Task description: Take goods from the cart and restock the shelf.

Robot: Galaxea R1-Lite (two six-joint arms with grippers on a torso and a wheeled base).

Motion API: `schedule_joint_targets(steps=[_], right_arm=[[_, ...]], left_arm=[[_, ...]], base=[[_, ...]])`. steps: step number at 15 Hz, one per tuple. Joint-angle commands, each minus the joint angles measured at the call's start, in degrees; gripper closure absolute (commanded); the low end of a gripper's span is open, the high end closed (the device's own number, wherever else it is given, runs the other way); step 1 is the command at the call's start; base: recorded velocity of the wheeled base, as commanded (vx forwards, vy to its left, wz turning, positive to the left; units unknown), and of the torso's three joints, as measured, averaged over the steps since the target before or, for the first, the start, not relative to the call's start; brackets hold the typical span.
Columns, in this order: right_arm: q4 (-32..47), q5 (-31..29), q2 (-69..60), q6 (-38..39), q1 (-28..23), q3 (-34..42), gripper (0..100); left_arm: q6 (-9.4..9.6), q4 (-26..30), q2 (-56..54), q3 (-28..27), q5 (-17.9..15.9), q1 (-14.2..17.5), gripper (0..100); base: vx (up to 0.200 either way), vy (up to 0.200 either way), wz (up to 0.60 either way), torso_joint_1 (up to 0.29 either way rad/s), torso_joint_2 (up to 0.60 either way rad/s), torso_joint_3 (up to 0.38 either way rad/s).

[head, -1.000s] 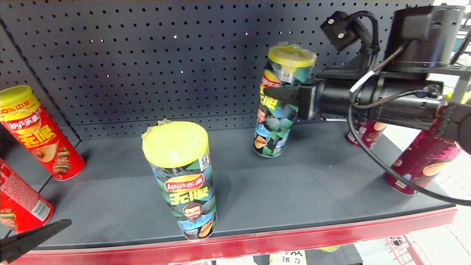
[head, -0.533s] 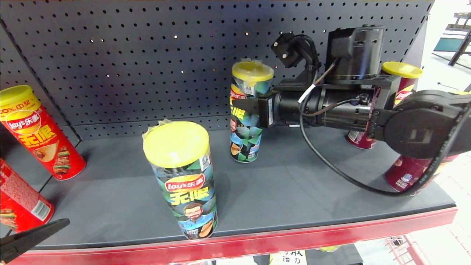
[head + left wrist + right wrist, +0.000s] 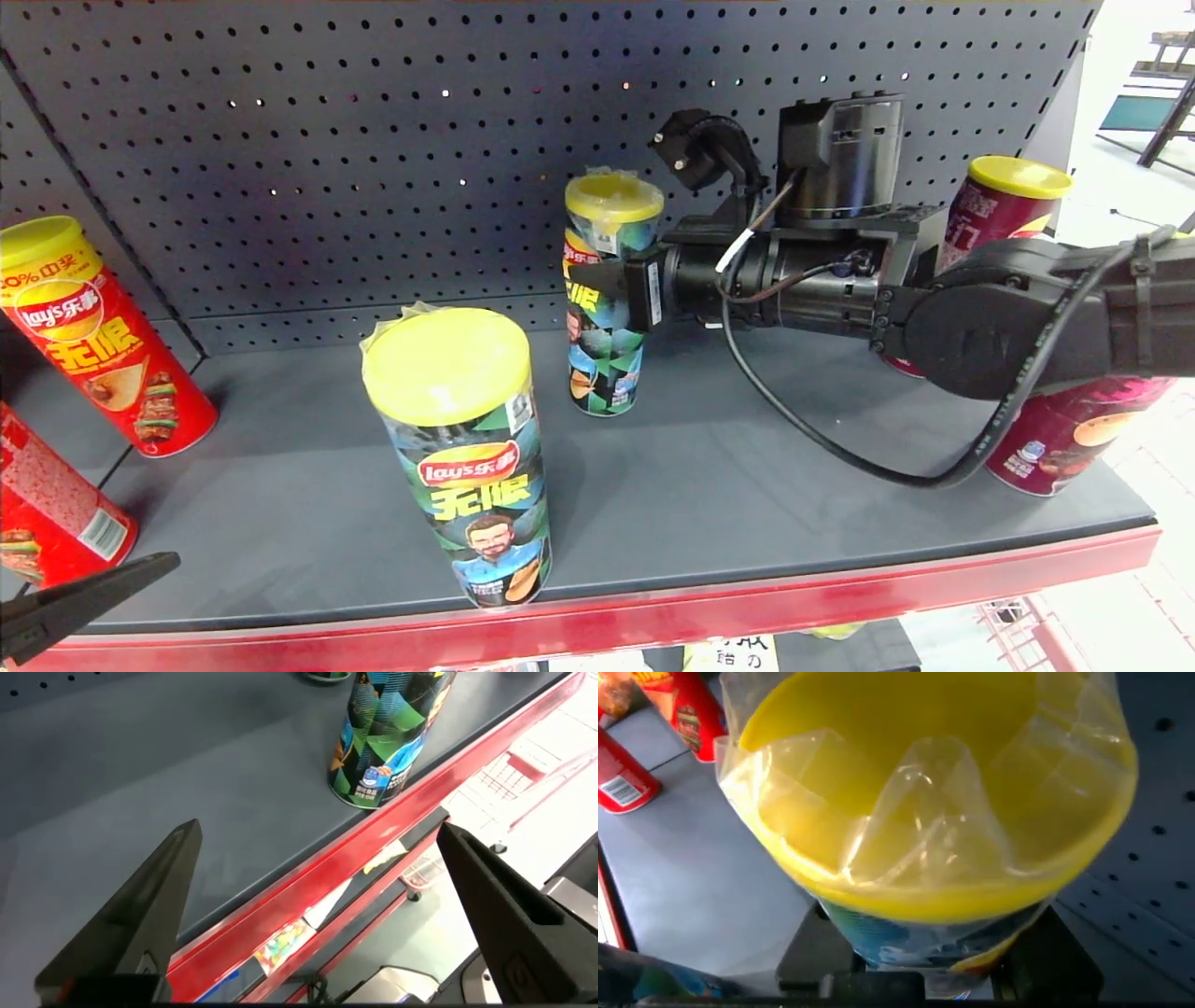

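Green can [image 3: 605, 369] sits partly hidden within right gripper [image 3: 602, 280].

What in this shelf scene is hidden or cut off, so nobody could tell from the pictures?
Head view: far finger of the right end effector, behind the held green can.
Head view: back maroon can and front maroon can, partly behind the right arm.
Head view: lower red can, cut off by the picture's edge.
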Motion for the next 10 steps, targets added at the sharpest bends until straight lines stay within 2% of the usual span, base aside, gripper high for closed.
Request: schedule_joint_targets(steps=[1,6,10], right_arm=[[-0.03,0.01,0.14,-0.01,0.42,0.20,0],[-0.03,-1.66,-0.92,0.25,0.78,1.26,0],[-0.03,-2.89,-11.81,0.43,0.78,15.50,0]], left_arm=[[-0.01,-0.04,0.57,-0.01,-0.03,0.00,0],[-0.10,-0.13,1.88,0.08,-1.00,0.00,0],[-0.10,-0.21,6.02,-0.62,-0.91,0.08,0]], base=[[0.000,0.000,0.00,0.000,0.00,0.000],[0.000,0.000,0.00,0.000,0.00,0.000],[0.000,0.000,0.00,0.000,0.00,0.000]])
